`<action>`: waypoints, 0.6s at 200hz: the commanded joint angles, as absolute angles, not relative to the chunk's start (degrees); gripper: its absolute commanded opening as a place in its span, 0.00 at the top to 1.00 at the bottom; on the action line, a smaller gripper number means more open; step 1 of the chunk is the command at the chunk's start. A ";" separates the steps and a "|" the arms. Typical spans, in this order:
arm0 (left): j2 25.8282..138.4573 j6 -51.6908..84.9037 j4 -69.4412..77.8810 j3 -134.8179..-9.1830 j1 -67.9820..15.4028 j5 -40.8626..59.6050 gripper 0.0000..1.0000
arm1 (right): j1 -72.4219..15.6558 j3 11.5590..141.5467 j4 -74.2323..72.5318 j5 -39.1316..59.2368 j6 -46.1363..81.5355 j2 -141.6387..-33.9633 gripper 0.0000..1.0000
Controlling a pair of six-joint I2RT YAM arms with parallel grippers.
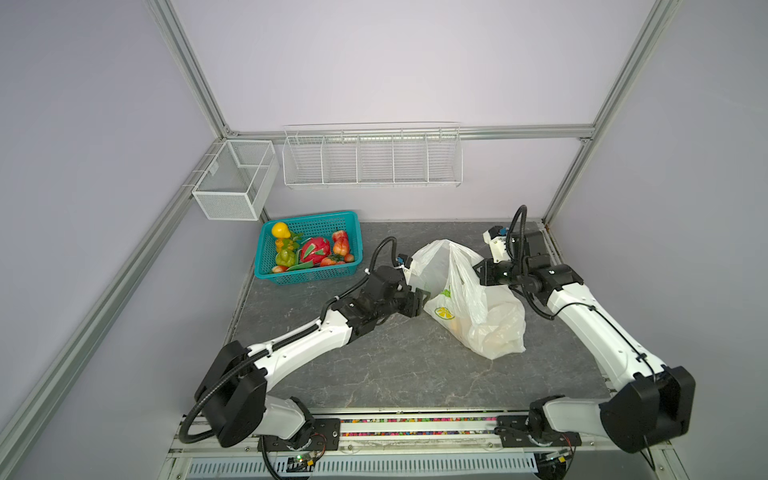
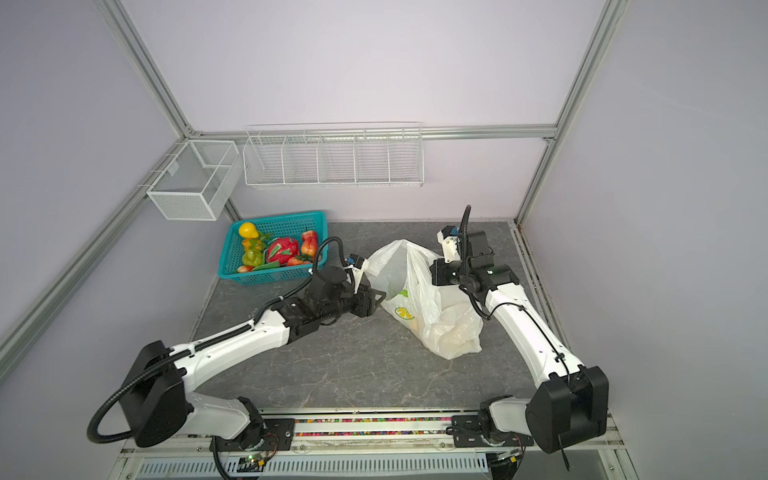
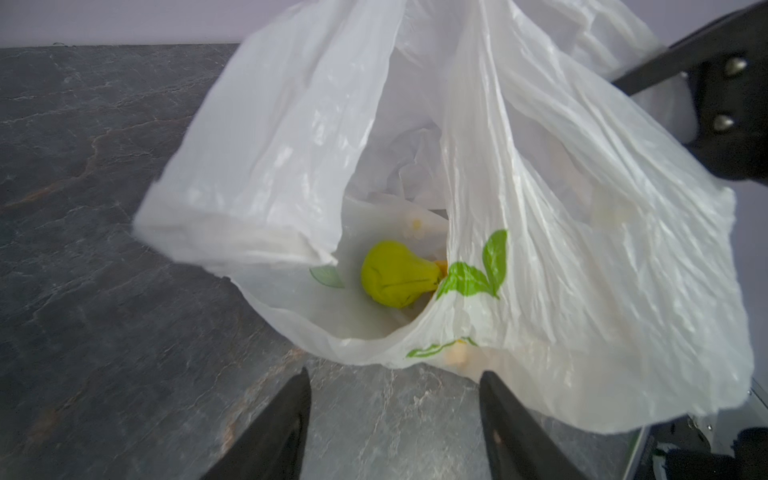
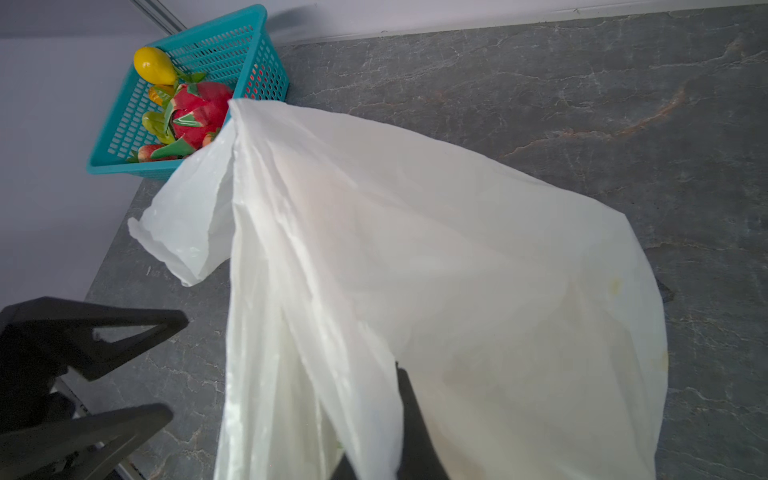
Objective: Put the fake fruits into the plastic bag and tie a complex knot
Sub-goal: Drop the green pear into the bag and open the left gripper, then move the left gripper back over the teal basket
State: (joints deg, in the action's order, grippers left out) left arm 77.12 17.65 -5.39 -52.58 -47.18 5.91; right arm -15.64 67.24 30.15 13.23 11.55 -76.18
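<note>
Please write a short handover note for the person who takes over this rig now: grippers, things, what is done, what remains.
Left gripper: open, empty, at the plastic bag mouth.
Right gripper: shut on the bag's upper edge, holding it up.
Bag: on the table, green fruit inside.
Teal basket: dragon fruit, yellow fruit and others remain.
Done: some fruit bagged.
Left: move the rest, tie the knot.

Basket (image 1: 306,276) with fruits (image 1: 314,250) far left on table (image 1: 395,365); bag (image 1: 469,291) right, some fruits (image 3: 397,275) inside.
</note>
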 commanded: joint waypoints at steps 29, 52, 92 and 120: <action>69.15 20.38 -9.05 -49.81 -36.51 -3.03 0.36 | -15.34 68.29 29.45 12.97 10.98 -78.36 0.91; 75.58 20.38 -9.23 -54.60 -30.85 -10.70 0.36 | -15.34 68.36 28.88 13.89 11.18 -78.69 0.91; 93.08 13.81 -12.33 -68.62 -26.57 -19.46 0.33 | -15.33 68.82 30.08 13.81 10.63 -77.94 0.91; 103.93 11.76 -16.66 -78.22 -24.55 -21.60 0.32 | -15.38 68.55 30.23 13.54 10.50 -77.32 0.91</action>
State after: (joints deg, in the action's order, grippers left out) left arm 96.75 15.14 -11.09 -70.67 -26.17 -16.21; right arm -15.55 67.61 30.02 13.30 11.53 -78.26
